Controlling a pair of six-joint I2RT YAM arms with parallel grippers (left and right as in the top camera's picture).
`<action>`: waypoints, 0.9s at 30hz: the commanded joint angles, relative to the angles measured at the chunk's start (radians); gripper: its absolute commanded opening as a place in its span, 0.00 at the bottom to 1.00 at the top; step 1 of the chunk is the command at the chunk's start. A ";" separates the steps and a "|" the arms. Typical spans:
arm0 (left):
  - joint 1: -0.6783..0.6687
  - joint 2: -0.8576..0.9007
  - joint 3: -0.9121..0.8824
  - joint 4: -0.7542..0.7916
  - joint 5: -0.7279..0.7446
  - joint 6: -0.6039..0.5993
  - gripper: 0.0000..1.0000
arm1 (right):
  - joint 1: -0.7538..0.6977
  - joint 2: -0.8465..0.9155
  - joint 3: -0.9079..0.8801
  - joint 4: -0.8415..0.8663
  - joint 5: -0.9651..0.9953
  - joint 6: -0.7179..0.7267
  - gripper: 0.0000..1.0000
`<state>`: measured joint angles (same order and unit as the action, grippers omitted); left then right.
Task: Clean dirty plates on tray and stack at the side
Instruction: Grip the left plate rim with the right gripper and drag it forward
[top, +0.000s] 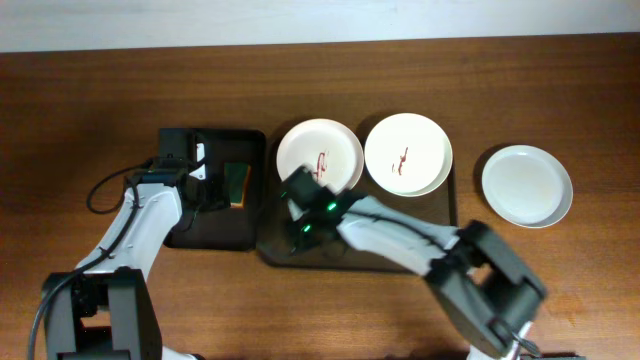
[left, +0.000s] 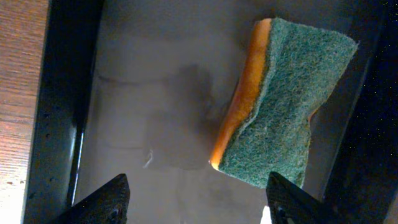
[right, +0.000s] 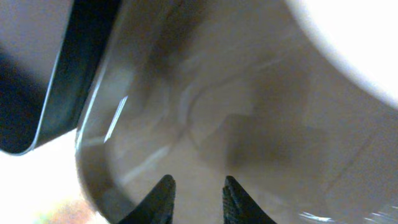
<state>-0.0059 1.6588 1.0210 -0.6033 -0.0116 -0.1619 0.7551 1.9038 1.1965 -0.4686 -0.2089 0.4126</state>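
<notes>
Two white plates with dark-red smears lie on the dark-brown tray (top: 445, 215): a left one (top: 320, 157) and a right one (top: 408, 153). A third, plain white plate (top: 527, 186) lies on the table to the right of the tray. My right gripper (top: 296, 196) is low over the tray floor at the left plate's lower-left rim. In the right wrist view its fingers (right: 198, 196) are slightly apart and empty, with the plate's white edge (right: 360, 37) at upper right. My left gripper (top: 213, 185) is open and empty.
A smaller black tray (top: 185, 225) stands left of the brown tray and holds a green-and-orange sponge (top: 236, 185). In the left wrist view the sponge (left: 280, 106) lies on this tray's floor (left: 155, 93), ahead of the wide-open fingers (left: 199, 202) and toward the right one.
</notes>
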 joint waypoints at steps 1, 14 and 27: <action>0.004 -0.016 0.003 -0.001 -0.002 -0.009 0.68 | -0.111 -0.144 0.006 -0.036 0.060 -0.023 0.38; 0.004 -0.011 -0.012 0.090 0.053 0.026 0.71 | -0.423 -0.093 -0.008 -0.133 -0.014 -0.023 0.45; -0.044 0.038 -0.012 0.214 0.109 0.103 0.76 | -0.421 0.022 -0.008 0.037 -0.061 -0.011 0.45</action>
<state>-0.0395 1.6783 1.0168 -0.3943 0.0780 -0.0849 0.3344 1.8904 1.1923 -0.4431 -0.2596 0.3935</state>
